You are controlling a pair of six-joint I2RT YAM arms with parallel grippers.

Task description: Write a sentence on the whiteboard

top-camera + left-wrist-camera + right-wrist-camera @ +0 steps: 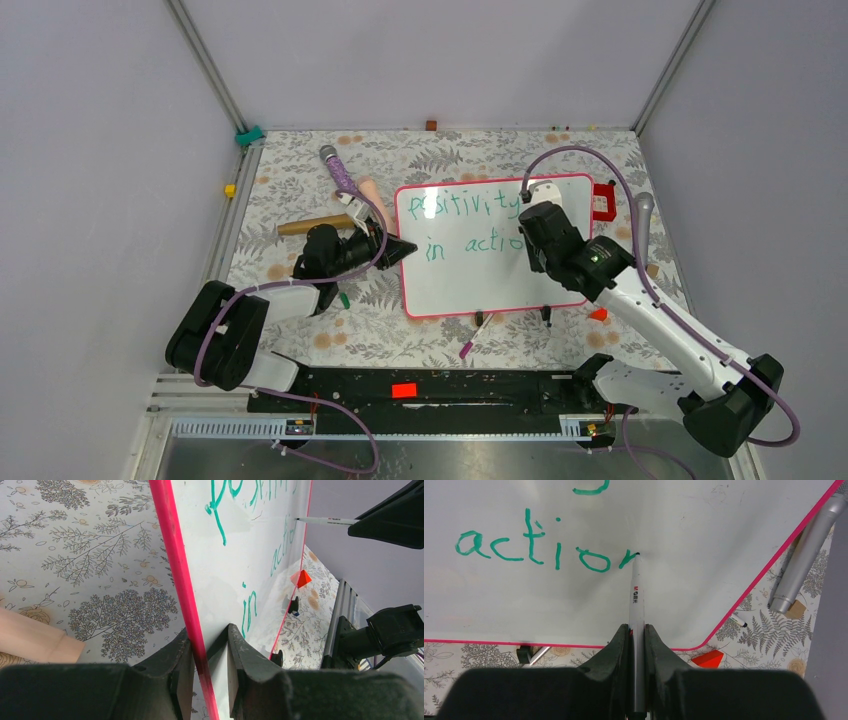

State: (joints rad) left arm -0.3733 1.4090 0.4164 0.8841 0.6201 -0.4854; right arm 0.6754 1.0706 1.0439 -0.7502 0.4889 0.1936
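The whiteboard (480, 285) is held at a tilt above the floral table, its pink-red frame around green writing that reads "positivity" and "in actio". My left gripper (400, 250) is shut on its left edge; in the left wrist view (207, 645) one finger is under the frame and one is on the white surface (235, 555). My right gripper (527, 215) is shut on a grey marker (636, 595). The marker tip touches the board (704, 540) just right of the "o", at the end of a short new stroke. In the right wrist view my right gripper (636, 630) is above the board's near edge.
A purple microphone (340, 170), a wooden block (315, 225) and a pale object (370, 195) lie left of the board. A red object (603, 200) and a silver microphone (642, 225) lie to the right. An orange wedge (598, 314) and loose markers (475, 335) lie near the front edge.
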